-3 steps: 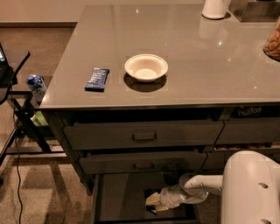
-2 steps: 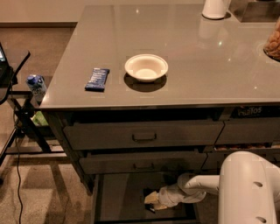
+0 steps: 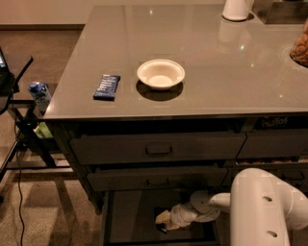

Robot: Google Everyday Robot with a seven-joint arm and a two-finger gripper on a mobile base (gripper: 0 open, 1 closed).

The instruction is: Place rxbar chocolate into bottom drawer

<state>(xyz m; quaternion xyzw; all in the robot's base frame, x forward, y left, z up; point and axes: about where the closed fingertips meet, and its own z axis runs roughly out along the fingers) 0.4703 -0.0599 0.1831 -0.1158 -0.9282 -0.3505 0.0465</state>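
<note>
Counter [image 3: 231, 72]: smooth grey slab, glossy, with light reflections. On it, well above and behind the gripper [image 3: 162, 222], stood a round shallow white bowl [image 3: 160, 73] and, left of the bowl, a flat rectangular blue-wrapped bar [image 3: 107, 86]. A white rounded vessel [image 3: 237, 8] stood at the far edge.

Cabinet front: dark grey and matt. Two shallow drawers with bar handles, the upper [image 3: 159, 148] and the middle [image 3: 159, 178], sat directly above the gripper. The bottom drawer [image 3: 127, 214] was pulled open, its floor flat, plain and dark.

The gripper, pale tan at its tip, was down inside the bottom drawer, near the middle of the floor and pointing left. Whether it was closed or released could not be told. The rxbar could not be separated from the dark drawer floor. A small dark patch lay at the underside of the gripper tip, but it could not be confirmed as the bar.

The arm [image 3: 262, 211] was white, smooth and rounded. A bulky link stood upright at the lower right. From it a slimmer forearm reached left through a round wrist joint [image 3: 199, 202], sloping slightly downward into the drawer
</note>
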